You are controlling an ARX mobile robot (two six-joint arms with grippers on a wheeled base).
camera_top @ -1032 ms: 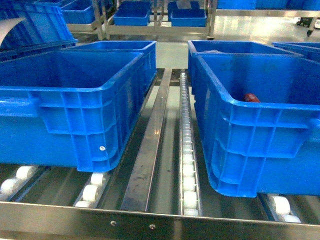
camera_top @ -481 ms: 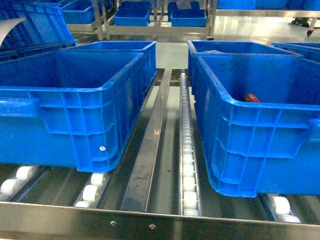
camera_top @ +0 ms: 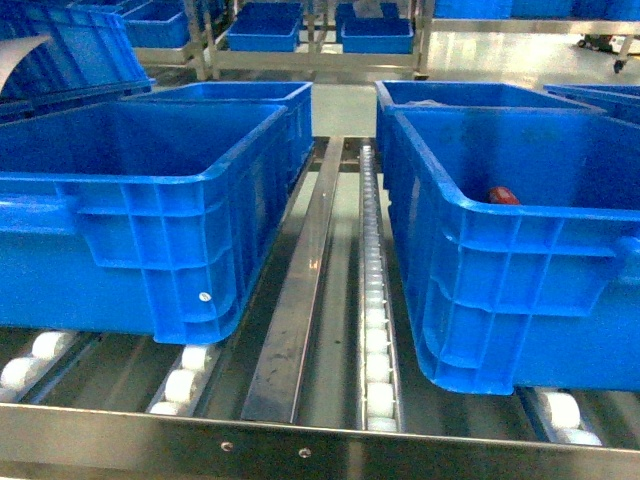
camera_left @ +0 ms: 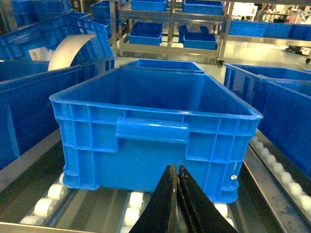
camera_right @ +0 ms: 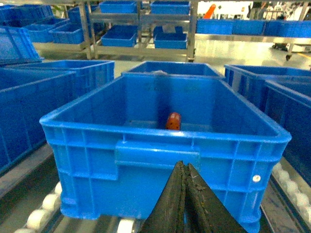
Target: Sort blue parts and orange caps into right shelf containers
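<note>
Two large deep blue crates stand on the roller shelf: one on the left (camera_top: 130,190) and one on the right (camera_top: 520,250). An orange cap (camera_top: 503,195) lies inside the right crate, also seen as a small orange cylinder (camera_right: 173,121) on that crate's floor (camera_right: 146,92). The left crate (camera_left: 155,116) looks empty inside. No blue parts show. My left gripper (camera_left: 175,170) is shut, empty, just in front of the left crate's near wall. My right gripper (camera_right: 183,167) is shut, empty, in front of the right crate's handle ledge. Neither gripper appears in the head view.
A steel rail (camera_top: 305,290) and a line of white rollers (camera_top: 375,300) run between the crates. More blue crates stand behind (camera_top: 240,95) and to the sides (camera_right: 29,102). Racks with smaller blue bins (camera_top: 265,30) fill the background. The shelf's steel front edge (camera_top: 300,445) is near.
</note>
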